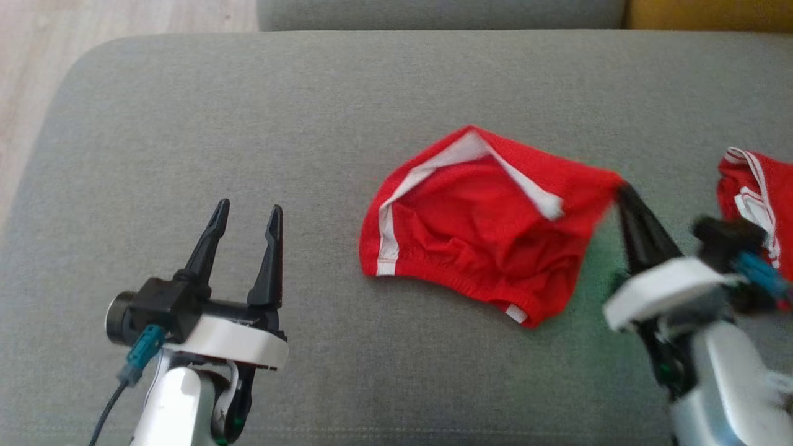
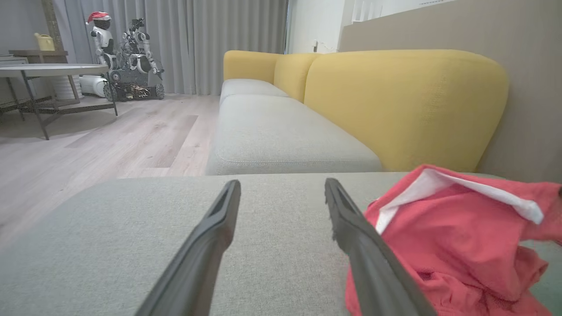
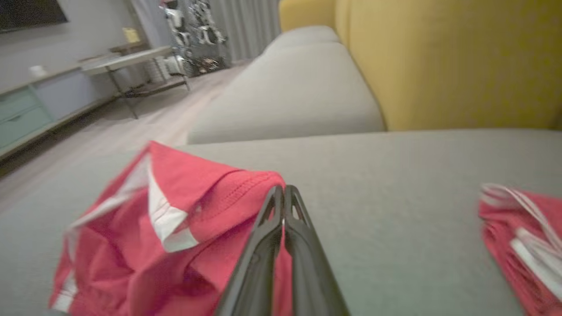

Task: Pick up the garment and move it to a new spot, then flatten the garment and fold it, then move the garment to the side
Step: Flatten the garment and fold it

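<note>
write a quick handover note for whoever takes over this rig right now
Left gripper: open, empty, over the grey cushion, left of the garment.
Right gripper: shut on the right corner of the red garment, which lies crumpled mid-cushion.
A second red garment lies apart at the head view's right edge.
Done: corner gripped.
Left: flatten the garment, fold it, move it to the side.

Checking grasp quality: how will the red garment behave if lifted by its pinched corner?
The red garment looks thin and creased, so it will probably hang limp. The right gripper pinches only a hem corner, so the rest likely trails across the grey cushion.
</note>
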### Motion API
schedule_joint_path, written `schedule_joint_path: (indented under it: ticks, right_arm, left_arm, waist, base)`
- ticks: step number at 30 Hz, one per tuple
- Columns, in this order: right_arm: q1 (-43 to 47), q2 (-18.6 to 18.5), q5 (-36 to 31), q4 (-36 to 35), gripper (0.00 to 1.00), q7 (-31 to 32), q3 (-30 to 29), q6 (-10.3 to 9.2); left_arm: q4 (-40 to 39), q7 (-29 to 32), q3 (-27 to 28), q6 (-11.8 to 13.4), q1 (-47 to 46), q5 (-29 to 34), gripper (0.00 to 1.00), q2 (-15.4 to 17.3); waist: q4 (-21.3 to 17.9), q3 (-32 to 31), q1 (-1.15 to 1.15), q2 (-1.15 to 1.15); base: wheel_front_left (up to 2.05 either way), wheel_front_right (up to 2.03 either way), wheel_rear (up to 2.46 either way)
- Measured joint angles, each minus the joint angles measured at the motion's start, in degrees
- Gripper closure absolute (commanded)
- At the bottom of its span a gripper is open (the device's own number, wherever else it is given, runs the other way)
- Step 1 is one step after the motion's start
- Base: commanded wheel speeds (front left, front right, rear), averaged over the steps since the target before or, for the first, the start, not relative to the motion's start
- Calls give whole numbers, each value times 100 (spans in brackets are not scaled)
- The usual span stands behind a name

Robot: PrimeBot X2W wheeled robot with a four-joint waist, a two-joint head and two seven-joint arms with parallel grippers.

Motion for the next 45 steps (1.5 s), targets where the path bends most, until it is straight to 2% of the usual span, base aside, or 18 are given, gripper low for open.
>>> schedule_joint_path:
  ticks: [3, 6, 13, 14, 15, 16, 22, 28, 36, 45]
  right_arm:
    - [389, 47, 48, 1, 100, 149, -587, 0]
    - [600, 108, 171, 198, 100, 215, -918, 0]
    - [565, 181, 650, 633, 100, 81, -916, 0]
    - [541, 181, 700, 657, 67, 45, -882, 0]
    - [506, 181, 721, 673, 25, -16, -845, 0]
    - [452, 181, 733, 676, 0, -86, -811, 0]
    - [112, 181, 727, 407, 0, -448, -732, 0]
    - [181, 66, 159, -318, 0, -703, -435, 0]
    - [933, -12, -309, -1090, 0, -615, -149, 0]
    - [1488, 4, -392, -1397, 0, -396, -12, 0]
  left_arm:
    - [0, 0, 2, -23, -4, 34, 0, 0]
    - [2, 0, 9, -29, -11, 35, 0, 0]
    - [20, 0, 24, -41, -20, 79, 0, 0]
    - [23, 0, 35, -76, -20, 89, 0, 0]
    - [25, 0, 44, -75, -21, 96, 0, 0]
    - [29, 0, 52, -75, -23, 110, 0, 0]
    - [45, 0, 136, -75, -26, 126, 0, 0]
    - [46, 0, 190, -62, -5, 129, 0, 0]
    - [40, 0, 326, 36, 353, 176, 0, 19]
    - [38, 0, 336, 87, 658, 177, 0, 66]
  waist:
    - [-89, 76, 0, 0]
    - [-163, 154, 0, 0]
    - [-254, 250, 0, 0]
    - [-262, 258, 0, 0]
    - [-271, 267, 0, 0]
    - [-277, 273, 0, 0]
    - [-301, 231, 0, 0]
    - [-330, 85, 0, 0]
    - [-439, -175, 0, 0]
    - [-526, -397, 0, 0]
  base:
    - [0, 0, 0]
    - [0, 0, 0]
    - [0, 0, 0]
    - [0, 0, 0]
    - [0, 0, 0]
    - [0, 0, 0]
    - [0, 0, 0]
    - [0, 0, 0]
    - [0, 0, 0]
    - [0, 0, 0]
